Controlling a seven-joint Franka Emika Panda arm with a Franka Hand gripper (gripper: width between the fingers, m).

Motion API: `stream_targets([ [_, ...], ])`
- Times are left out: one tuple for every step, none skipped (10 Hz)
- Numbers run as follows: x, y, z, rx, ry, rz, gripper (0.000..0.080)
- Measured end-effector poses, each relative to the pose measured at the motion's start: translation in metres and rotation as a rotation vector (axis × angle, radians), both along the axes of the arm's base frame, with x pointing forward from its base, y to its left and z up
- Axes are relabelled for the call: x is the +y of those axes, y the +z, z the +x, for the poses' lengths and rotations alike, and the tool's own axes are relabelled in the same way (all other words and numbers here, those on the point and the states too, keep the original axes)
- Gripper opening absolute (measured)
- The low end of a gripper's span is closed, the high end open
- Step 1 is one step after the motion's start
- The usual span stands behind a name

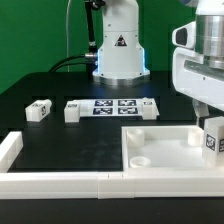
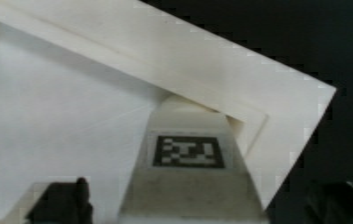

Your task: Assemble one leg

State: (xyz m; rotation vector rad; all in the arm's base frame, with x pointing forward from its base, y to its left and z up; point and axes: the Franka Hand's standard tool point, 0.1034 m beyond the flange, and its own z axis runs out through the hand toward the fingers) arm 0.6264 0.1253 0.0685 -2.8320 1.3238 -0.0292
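A leg [image 1: 212, 138], a small white block with a square tag, stands at a corner of the large white square slab [image 1: 160, 150] on the exterior view's right. My gripper [image 1: 206, 120] is right above it. In the wrist view the leg [image 2: 191, 150] rises from the slab's corner [image 2: 244, 70] between my gripper's [image 2: 199, 205] dark fingers [image 2: 63, 200]. A gap shows between the leg and each finger. The jaws stand open around the leg. Two more legs [image 1: 38, 110] [image 1: 73, 111] lie loose on the black table at the exterior view's left.
The marker board [image 1: 122, 106] lies flat on the table in front of the robot base [image 1: 118, 50]. A long white L-shaped rail [image 1: 60, 181] runs along the table's front edge and up the exterior view's left. The slab has a round socket [image 1: 141, 158].
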Motion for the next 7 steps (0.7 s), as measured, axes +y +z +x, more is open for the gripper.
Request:
stream_targets([
  [0.0023,-0.0004,-0.0007,0.0,0.164,-0.002,0.0641],
  [0.0024,-0.0001,-0.0005,-0.001,0.306,-0.005,0.0648],
  [0.0009,-0.0002,-0.0001,0.0,0.471,-0.013,0.0648],
  [-0.0004,-0.0008,-0.0002,0.001,0.632,-0.02,0.0649],
  [-0.0004,-0.001,-0.0014,0.013,0.753,-0.021,0.0649],
  [-0.0006,0.0001,-0.0017,0.027,0.891,-0.039,0.0649],
  [-0.0018,0.0016,-0.0005,0.032,1.014,-0.05,0.0649],
])
